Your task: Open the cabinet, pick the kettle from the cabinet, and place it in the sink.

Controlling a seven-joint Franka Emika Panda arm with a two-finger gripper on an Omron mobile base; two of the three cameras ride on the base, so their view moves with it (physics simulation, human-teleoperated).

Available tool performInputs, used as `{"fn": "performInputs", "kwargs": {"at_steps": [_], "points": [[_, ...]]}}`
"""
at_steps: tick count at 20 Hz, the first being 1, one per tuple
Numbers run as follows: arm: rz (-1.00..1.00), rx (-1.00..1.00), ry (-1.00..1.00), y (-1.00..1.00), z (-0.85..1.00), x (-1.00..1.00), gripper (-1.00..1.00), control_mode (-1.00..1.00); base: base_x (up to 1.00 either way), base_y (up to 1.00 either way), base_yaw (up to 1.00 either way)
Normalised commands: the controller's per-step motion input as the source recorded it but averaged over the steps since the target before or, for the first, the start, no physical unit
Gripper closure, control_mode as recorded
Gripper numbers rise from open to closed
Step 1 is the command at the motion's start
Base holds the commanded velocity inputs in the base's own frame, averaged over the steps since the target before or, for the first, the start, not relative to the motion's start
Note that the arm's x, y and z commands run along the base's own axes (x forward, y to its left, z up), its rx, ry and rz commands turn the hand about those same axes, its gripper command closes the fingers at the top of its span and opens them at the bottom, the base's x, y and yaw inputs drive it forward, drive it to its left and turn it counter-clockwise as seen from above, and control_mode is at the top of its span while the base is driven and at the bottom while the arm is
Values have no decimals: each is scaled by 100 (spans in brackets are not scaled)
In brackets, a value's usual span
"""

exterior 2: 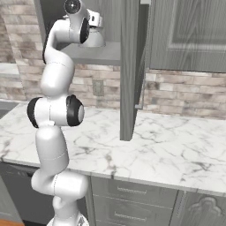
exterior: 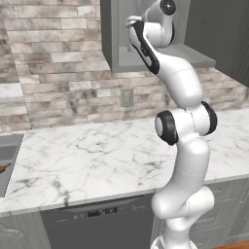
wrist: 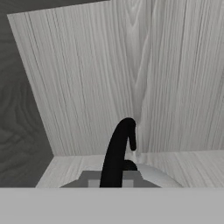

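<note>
The cabinet (exterior 2: 110,53) stands open, and my arm reaches up onto its grey shelf (exterior: 194,56). In the hand view the kettle (wrist: 153,175) sits just below the hand as a silver dome, and its black arched handle (wrist: 117,151) rises between the fingertips. My gripper (wrist: 110,181) is shut on that handle. From the right base view the kettle (exterior 2: 93,40) shows as a pale dome under the hand. The sink (exterior: 8,155) is a grey basin at the far left of the counter, well below and left of the gripper.
The open cabinet door (exterior 2: 129,66) hangs edge-on right of the arm, over the white marble counter (exterior: 97,155). A brown rolling pin (exterior: 4,168) lies in the sink. A dark dishwasher front (exterior: 97,223) sits below the counter. A wall outlet (exterior: 126,97) is on the brick backsplash.
</note>
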Motion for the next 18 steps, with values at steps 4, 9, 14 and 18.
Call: {"fn": "performInputs", "kwargs": {"at_steps": [4, 9, 14, 18], "points": [[0, 5, 0, 0, -14, -16, 100, -100, 0, 0, 0], [0, 10, 0, 0, -10, -31, 100, -100, 0, 0, 0], [0, 12, -1, 0, -12, -44, 100, -100, 0, 0, 0], [0, 10, -2, 0, -13, -49, 100, -100, 0, 0, 0]]}}
